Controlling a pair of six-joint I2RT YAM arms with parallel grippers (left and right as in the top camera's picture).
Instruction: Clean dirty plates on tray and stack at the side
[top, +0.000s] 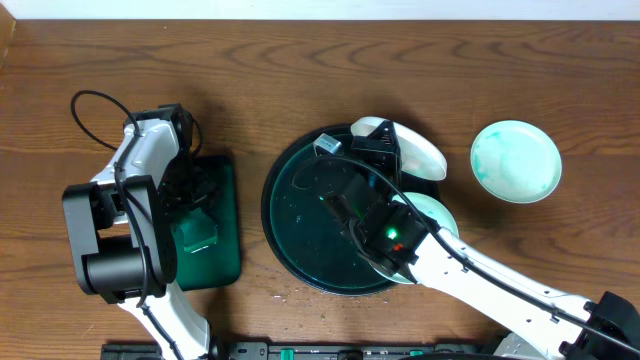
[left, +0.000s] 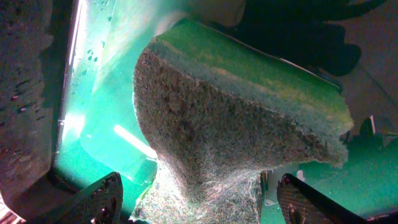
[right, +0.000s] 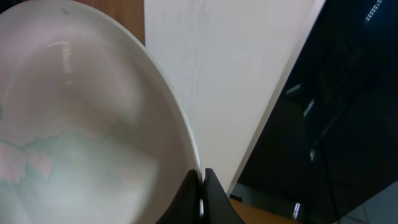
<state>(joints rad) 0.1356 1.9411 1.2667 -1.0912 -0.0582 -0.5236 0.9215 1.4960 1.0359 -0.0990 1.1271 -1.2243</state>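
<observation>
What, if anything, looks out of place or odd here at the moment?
The white plate hangs tilted over the far-right rim of the round tray, its edge pinched by the right gripper. A mint plate lying apart on the table carries green smears. The left gripper is open around a sponge.

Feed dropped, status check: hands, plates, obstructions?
Left hand open around sponge. Right hand pinching white plate rim at tray edge. Smeared plate aside on table. No obstruction seen.

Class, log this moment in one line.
left fingers: open around sponge, over rectangular tray | right fingers: shut on white plate | smeared mint plate: on table
</observation>
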